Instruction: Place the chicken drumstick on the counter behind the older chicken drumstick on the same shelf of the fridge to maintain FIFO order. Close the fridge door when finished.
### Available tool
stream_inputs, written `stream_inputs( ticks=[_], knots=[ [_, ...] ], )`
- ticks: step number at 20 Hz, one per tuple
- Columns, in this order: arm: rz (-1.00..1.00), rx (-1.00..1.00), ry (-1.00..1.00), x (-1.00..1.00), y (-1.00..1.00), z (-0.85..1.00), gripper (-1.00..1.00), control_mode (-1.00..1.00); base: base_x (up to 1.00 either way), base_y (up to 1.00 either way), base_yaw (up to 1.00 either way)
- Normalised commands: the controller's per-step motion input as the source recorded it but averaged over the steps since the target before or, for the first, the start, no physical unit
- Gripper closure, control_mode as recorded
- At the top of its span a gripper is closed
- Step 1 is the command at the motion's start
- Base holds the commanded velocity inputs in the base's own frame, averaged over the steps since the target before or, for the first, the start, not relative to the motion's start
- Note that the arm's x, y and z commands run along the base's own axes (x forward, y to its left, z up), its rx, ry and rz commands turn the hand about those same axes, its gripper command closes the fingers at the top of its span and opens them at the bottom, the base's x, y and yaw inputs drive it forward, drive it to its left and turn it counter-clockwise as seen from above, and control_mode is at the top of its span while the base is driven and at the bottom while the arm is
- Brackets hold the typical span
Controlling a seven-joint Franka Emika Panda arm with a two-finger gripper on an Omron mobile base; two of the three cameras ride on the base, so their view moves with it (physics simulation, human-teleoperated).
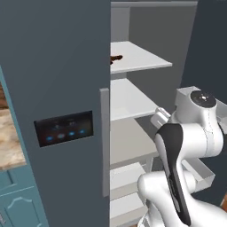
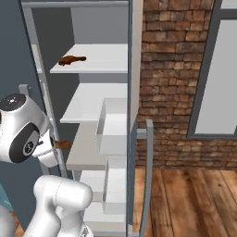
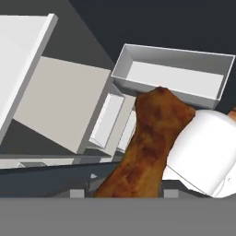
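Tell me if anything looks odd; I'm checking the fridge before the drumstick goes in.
Nothing stands out. The older chicken drumstick lies flat on the top shelf, the fridge door stands open, and the held chicken drumstick looks intact.

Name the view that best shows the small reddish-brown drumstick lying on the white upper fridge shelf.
The right base view: the older reddish-brown drumstick lies whole near the front left of the white upper shelf. In the left base view only its tip peeks past the dark grey door. The hand view shows a different, gripped drumstick.

Kitchen: open fridge (image 1: pixel 57 66), teal cabinets (image 1: pixel 17 201), stone-look counter (image 1: pixel 9 142).
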Motion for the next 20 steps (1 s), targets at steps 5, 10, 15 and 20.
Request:
stream_inputs(
  ticks=[5,10,15,20],
  knots=[
    [0.0,0.0,0.0,0.0,0.0,0.0,1.0,1.0,0.61,-0.15,0.01],
    [0.0,0.0,0.0,0.0,0.0,0.0,1.0,1.0,0.81,-0.3,0.04],
    [0.0,0.0,0.0,0.0,0.0,0.0,1.0,1.0,0.9,-0.01,0.03],
    [0.09,0.0,-0.1,0.55,-0.03,0.32,1.0,-1.0,0.31,-0.08,0.04]
  ],
)
